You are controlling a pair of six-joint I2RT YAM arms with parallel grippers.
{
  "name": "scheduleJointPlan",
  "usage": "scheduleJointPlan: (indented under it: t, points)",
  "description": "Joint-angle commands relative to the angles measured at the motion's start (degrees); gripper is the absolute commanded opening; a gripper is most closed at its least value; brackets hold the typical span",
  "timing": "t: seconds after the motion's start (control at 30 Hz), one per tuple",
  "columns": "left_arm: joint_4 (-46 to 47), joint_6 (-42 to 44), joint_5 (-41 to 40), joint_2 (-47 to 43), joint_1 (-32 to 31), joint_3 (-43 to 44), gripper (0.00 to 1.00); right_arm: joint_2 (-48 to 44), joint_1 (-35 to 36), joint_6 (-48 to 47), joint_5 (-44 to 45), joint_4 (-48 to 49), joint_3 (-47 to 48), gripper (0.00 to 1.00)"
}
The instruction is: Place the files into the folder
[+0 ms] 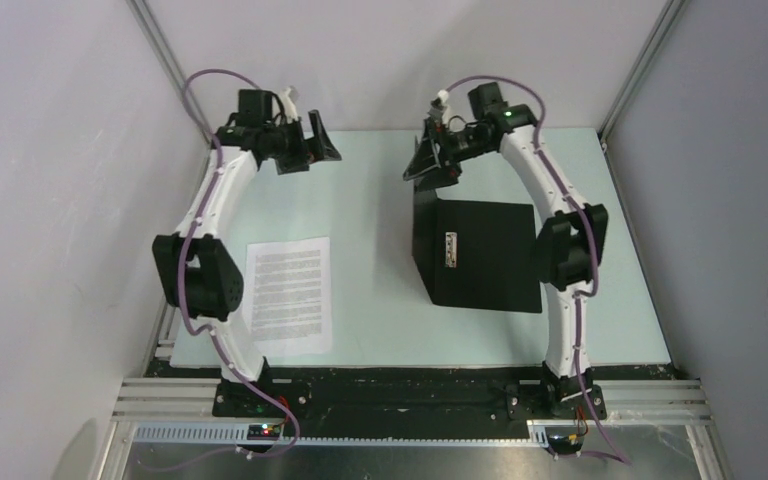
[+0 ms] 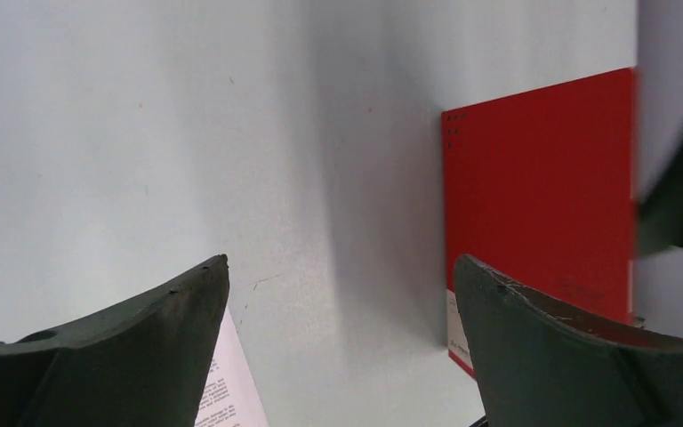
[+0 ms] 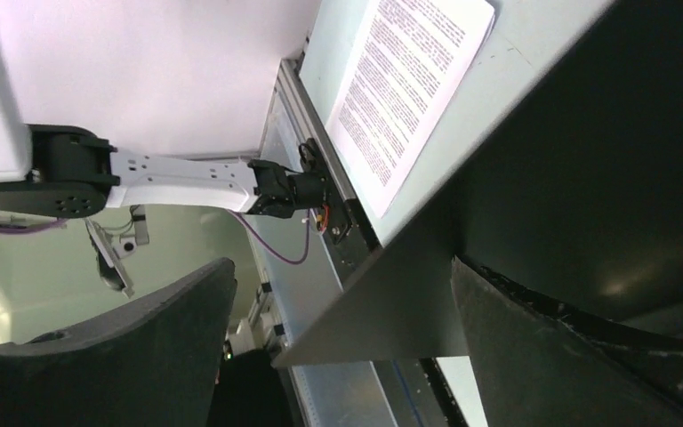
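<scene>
Files (image 1: 288,295) lie flat on the pale, smooth table (image 1: 380,200), well to the left of the folder (image 1: 485,255). You see them as a white rectangular sheet filled with dense black text. How many sheets are stacked there cannot be told.

Your folder is open. One thin, matt black half lies flat on the table, with a small metal clip (image 1: 450,250) near its left edge. From that edge the cover (image 2: 542,196) rises steeply. Its outside is a plain, flat red, turned toward the files. It has square corners and a small white label (image 2: 453,320) low on the near side. From above only the black inside shows, so the cover reads there as a narrow dark strip.

Your right gripper (image 3: 342,262) is at the far top corner of the cover. Its two dark, wedge-shaped fingers are spread wide. The thin edge of the cover runs across the gap between them and is not pinched. You cannot tell whether either finger touches the black inner face.

Your left gripper (image 2: 342,262) hangs above the table, well to the left of the folder and beyond the files. It points toward the red face, and its curved, rubbery-looking black fingers are spread wide with nothing between them. A corner of the files shows just under its left finger.
</scene>
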Motion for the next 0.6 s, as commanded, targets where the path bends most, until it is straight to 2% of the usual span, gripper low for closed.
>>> scheduleJointPlan:
  t: [0.0, 0.17, 0.37, 0.47, 0.57]
  points:
    - [0.51, -2.42, 4.73, -5.69, 2.35, -0.93, 1.0, 6.92, 2.4, 5.75, -6.52, 5.64, 3.01, 0.99]
    - [0.49, -2.43, 6.65, -6.38, 2.72, -3.68, 1.0, 7.53, 1.78, 7.09, -6.85, 8.14, 2.93, 0.99]
    - [0.51, -5.61, 10.37, -1.67, 2.47, -4.02, 1.0, 2.9, -0.87, 3.81, 0.29, 5.89, 0.49, 0.99]
    - [0.45, -5.04, 9.4, 1.57, 1.94, -2.6, 1.0, 0.5, -1.4, -2.0, 13.43, 1.83, -0.78, 1.0]
    - [0.49, -4.62, 4.34, 4.11, 1.07, -2.93, 1.0, -1.65, -2.64, -5.42, 25.51, 0.94, -5.27, 0.93]
